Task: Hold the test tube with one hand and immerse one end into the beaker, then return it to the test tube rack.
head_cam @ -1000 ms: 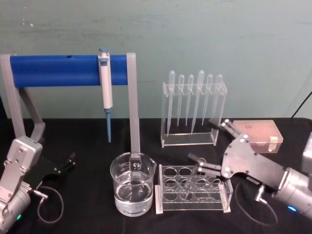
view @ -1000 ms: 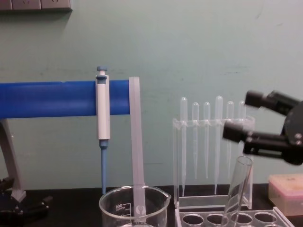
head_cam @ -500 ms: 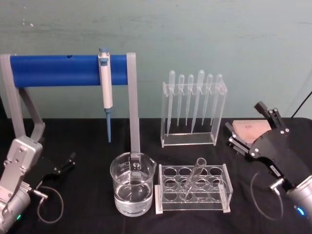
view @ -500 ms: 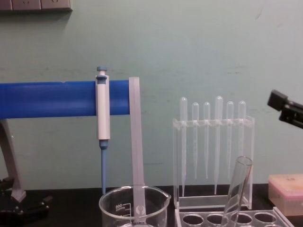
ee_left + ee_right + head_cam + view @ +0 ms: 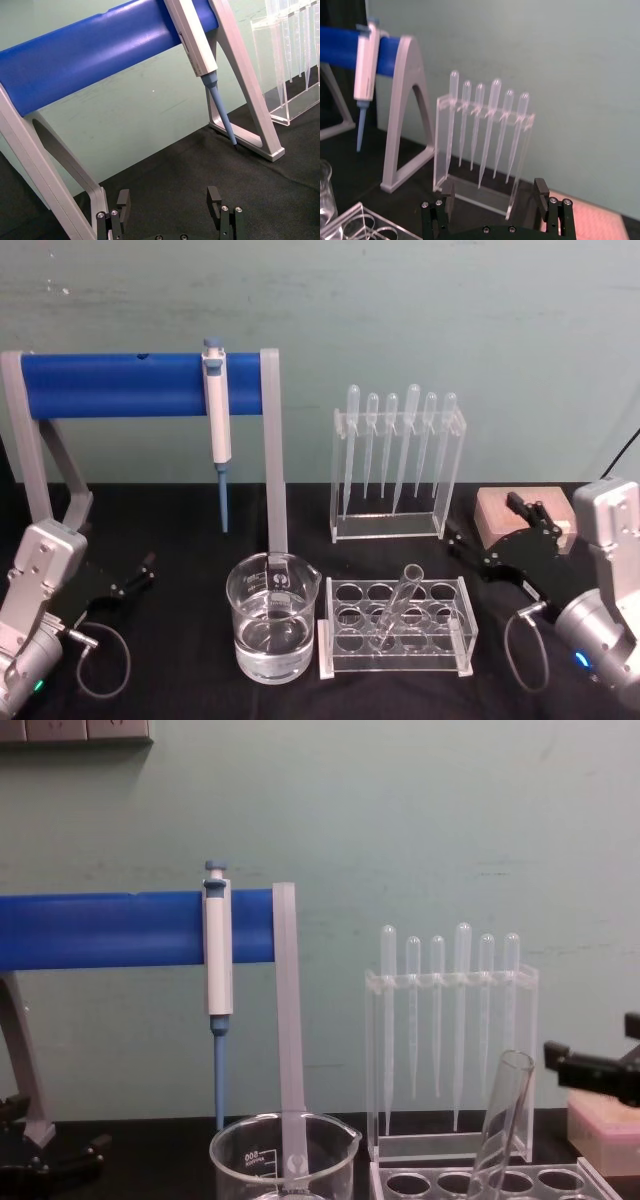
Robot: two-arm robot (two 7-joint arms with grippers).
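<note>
The test tube [image 5: 399, 602] leans tilted in a hole of the clear rack [image 5: 450, 635], open rim up, with nothing gripping it; the chest view has the test tube [image 5: 503, 1118] in front of the pipettes. The beaker [image 5: 272, 628], part full of clear liquid, stands just left of the rack, and its rim shows as the beaker [image 5: 283, 1152]. My right gripper [image 5: 483, 522] hovers open to the right of the rack, near the pink box, its right gripper [image 5: 494, 192] jaws wide apart and empty. One of its fingers [image 5: 592, 1071] reaches in at the chest view's right edge. My left gripper [image 5: 131, 578] rests open at the table's left, left gripper [image 5: 169, 200].
A blue bar stand [image 5: 140, 385] holds a blue-and-white micropipette [image 5: 216, 420] behind the beaker. A clear holder with several plastic pipettes [image 5: 398, 455] stands behind the rack. A pink box [image 5: 500, 510] lies at the right. Black cloth covers the table [image 5: 180, 540].
My right gripper has pulled back from the test tube, moving right and down towards the pink box. The tube stays leaning in the rack. The left arm has not moved.
</note>
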